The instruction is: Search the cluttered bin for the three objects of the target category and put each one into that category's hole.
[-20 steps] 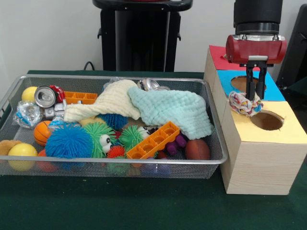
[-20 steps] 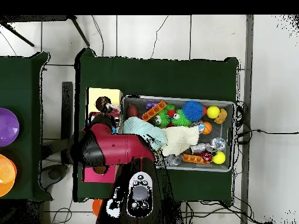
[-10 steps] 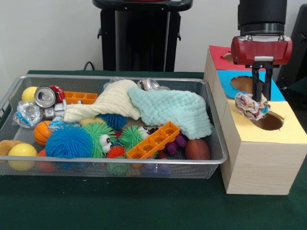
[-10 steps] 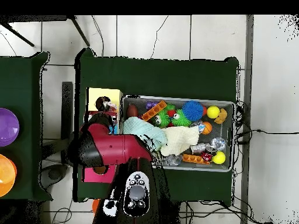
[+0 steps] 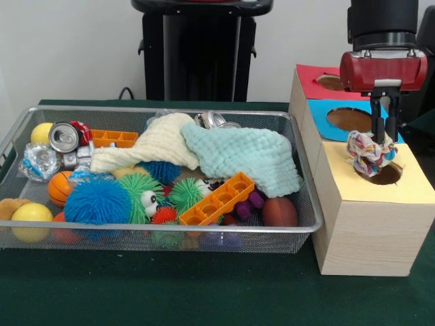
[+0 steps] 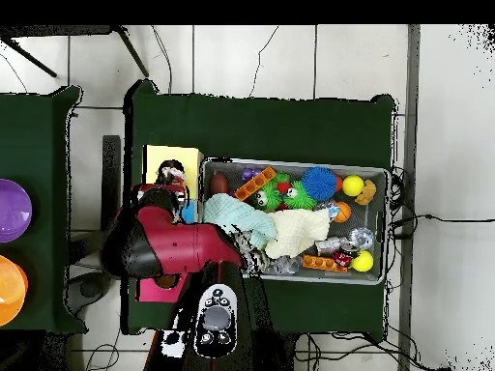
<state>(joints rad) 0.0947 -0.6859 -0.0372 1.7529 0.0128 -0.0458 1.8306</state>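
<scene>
Two washcloths: one cream (image 5: 158,146), one mint (image 5: 248,155). Two yellow balls (image 5: 41,132) (image 5: 30,216). Two orange block trays (image 5: 114,138) (image 5: 217,199). One mesh bin (image 5: 302,204). Three holes in the wooden box: red (image 5: 331,82), blue (image 5: 353,119), yellow (image 5: 382,174). One knotted rag (image 5: 368,152).

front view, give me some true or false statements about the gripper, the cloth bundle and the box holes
1. The gripper is shut on the patterned cloth bundle. True.
2. The bundle hangs over the hole in the yellow section. True.
3. The bundle lies in the mesh bin. False: it is held up at the wooden box, outside the bin.
4. The mint green towel lies in the bin beside the cream towel. True.
5. The blue section has no hole. False: it has a round hole.
6. The jaws hold an orange block tray. False: the orange tray is in the bin.
</scene>
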